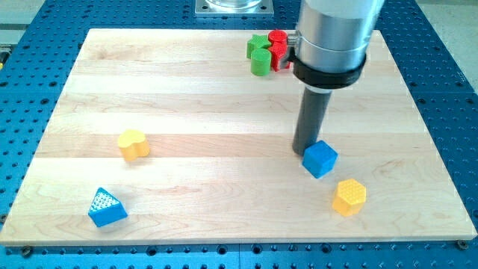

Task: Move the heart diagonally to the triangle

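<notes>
Camera view: pale wooden board (224, 90) on a blue perforated table (30, 75). No jaws on this rig, so nothing is spread or pinching; the arm ends in a dark rod, and my tip (305, 149) sits touching or just beside the blue cube block (320, 158), at that block's upper left. Yellow hexagonal block (349, 196) lies near the tip, toward the view's lower right. Green blocks (259, 56) and red blocks (278, 46) cluster above the tip, shapes unclear. Yellow heart-shaped block (134, 144) is well apart to the tip's left; blue triangular block (107, 208) is further down-left. Step looks like approach, heart untouched. Next move likely needs the tip behind the heart's upper-right side, then a push down-left.
</notes>
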You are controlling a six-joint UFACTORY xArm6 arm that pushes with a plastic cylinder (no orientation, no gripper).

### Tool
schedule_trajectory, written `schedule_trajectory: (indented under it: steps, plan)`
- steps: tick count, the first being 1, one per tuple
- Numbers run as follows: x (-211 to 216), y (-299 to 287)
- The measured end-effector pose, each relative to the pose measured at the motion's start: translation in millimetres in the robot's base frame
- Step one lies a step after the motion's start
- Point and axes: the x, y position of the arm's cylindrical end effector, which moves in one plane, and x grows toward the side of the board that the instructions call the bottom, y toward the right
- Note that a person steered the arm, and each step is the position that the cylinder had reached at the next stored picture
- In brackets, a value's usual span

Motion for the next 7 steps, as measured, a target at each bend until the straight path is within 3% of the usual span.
schedule_trajectory:
  steps: [2, 4, 7]
  plan:
    - [20.5, 21.9]
    - [20.5, -65.0]
    - [20.5, 15.3]
